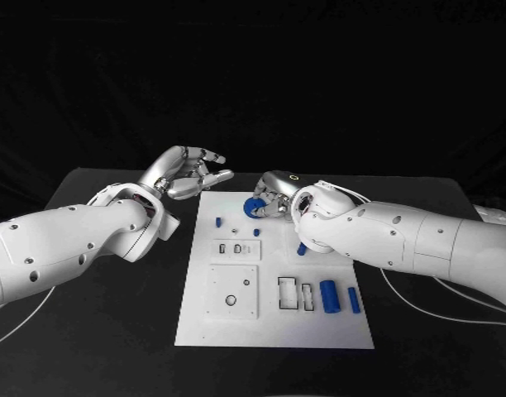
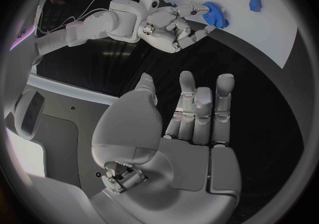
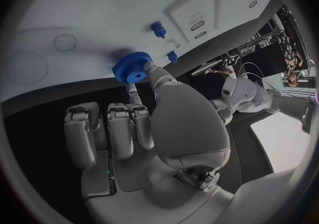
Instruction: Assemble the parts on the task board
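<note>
The white task board (image 1: 274, 331) lies in the middle of the black table. My right hand (image 1: 279, 192) pinches a blue gear (image 1: 253, 208) between thumb and a finger, just over the board's far edge. The right wrist view has the gear (image 3: 131, 68) at the thumb tip, by the board (image 3: 119, 6) edge. My left hand (image 1: 190, 173) hovers left of the board's far end with its fingers apart and nothing in them. From the left wrist, the left hand (image 2: 193, 123) is stretched out, with the right hand (image 2: 169, 27) and gear (image 2: 216, 14) beyond it.
On the board lie a small blue peg (image 1: 218, 222), another blue piece (image 1: 259, 232), and two blue cylinders (image 1: 328, 296) (image 1: 353, 299) beside rectangular slots. A square plate with holes (image 1: 231, 291) sits at the board's left. White cables trail across the table on both sides.
</note>
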